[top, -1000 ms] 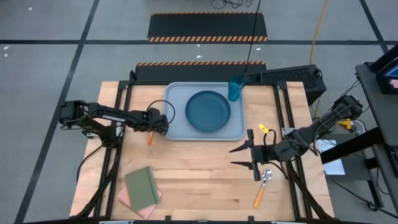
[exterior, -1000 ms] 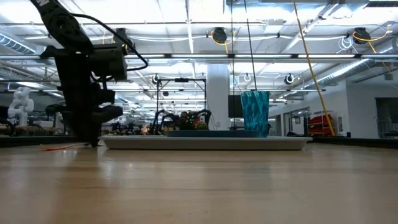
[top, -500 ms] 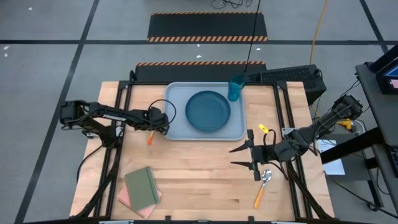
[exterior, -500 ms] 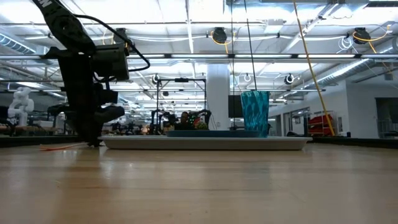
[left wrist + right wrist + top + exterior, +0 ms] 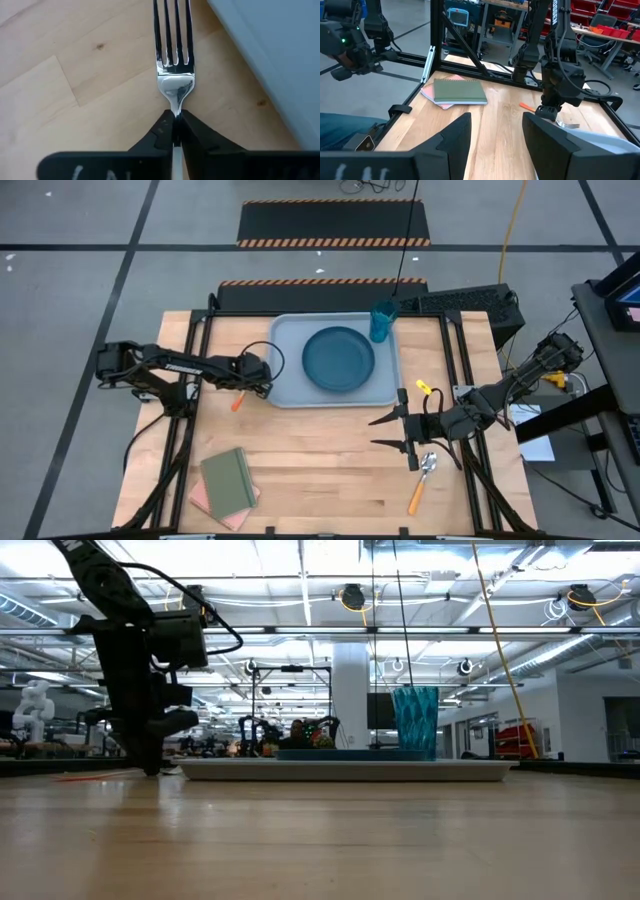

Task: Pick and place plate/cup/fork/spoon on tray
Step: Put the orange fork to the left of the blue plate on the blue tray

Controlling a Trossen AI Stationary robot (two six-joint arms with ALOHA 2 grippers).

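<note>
Counter (image 5: 320,470) of pale wood fills my overhead view. At its left edge I have the left pincer (image 5: 258,375) down low, its jaws closed tight on the neck of the fork (image 5: 173,60), just behind its head. From the wrist camera I see the tines lying flat on the wood, just beside the tray's rim; overhead, the orange handle pokes out beneath the pincer, off the tray's left edge. Near the front left corner lies a green notebook (image 5: 227,479) on top of something pink.

Moving right, the tray (image 5: 283,385) sits at the back middle of the counter. The plate (image 5: 338,359) rests inside it, about centred. The cup (image 5: 381,322) stands upright at the tray's back right corner.

Farther right, the right pincer (image 5: 387,432) hovers above the wood in front of the tray, jaws spread wide and holding nothing. The spoon (image 5: 423,480) lies on the counter just beside it, toward the front edge, bowl nearest the arm. A small yellow tag (image 5: 423,387) sits on the right arm's black cable.
</note>
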